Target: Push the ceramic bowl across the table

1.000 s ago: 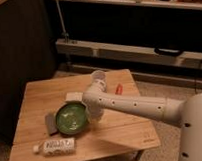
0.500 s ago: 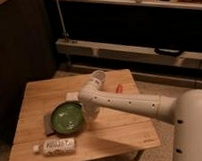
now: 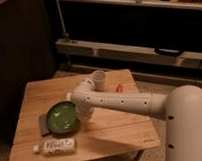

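Note:
The green ceramic bowl (image 3: pixel 62 118) sits on the left front part of the light-brown wooden table (image 3: pixel 119 132). My white arm reaches in from the right across the table. Its end bends down, and the gripper (image 3: pixel 83 117) sits low at the bowl's right rim, touching or almost touching it. The arm's wrist hides most of the gripper.
A whitish cup (image 3: pixel 99 78) stands at the table's back, just behind the arm. A small red-orange item (image 3: pixel 119 87) lies right of it. A white labelled bottle (image 3: pixel 55 145) lies near the front edge. A dark flat piece (image 3: pixel 44 125) lies against the bowl's left side.
The arm's end has moved left, and the bowl has slid a little to the left with it, up against the dark flat piece.

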`<state>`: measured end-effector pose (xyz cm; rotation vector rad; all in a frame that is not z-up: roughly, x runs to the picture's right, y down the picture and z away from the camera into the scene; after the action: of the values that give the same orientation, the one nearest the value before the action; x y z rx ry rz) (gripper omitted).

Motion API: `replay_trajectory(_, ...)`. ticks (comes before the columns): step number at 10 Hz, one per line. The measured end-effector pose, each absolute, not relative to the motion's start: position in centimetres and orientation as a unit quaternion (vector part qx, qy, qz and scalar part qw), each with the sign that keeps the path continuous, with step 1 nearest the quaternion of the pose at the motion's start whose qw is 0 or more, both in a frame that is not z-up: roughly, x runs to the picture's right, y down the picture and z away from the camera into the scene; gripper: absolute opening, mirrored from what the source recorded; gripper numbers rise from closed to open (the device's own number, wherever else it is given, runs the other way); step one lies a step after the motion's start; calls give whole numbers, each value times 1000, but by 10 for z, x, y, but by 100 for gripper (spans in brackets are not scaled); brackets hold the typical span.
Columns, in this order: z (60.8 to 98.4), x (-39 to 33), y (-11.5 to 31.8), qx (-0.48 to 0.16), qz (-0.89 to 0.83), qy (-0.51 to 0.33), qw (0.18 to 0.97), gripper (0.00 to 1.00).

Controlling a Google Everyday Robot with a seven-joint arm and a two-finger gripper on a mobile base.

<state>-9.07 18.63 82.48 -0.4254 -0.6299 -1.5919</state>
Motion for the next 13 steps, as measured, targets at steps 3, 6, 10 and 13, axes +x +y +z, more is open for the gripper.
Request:
replay_trajectory(3,824,-103,187,-184,-704,-277,628,0)
replay_trajectory(6,819,-111,191,-180,-704,-277,628,0)
replay_trajectory(10,814,-120,193,-180,-717,-276,614,0)
replay_trajectory(13,811,-149,193,-178,-721,-280,608,0)
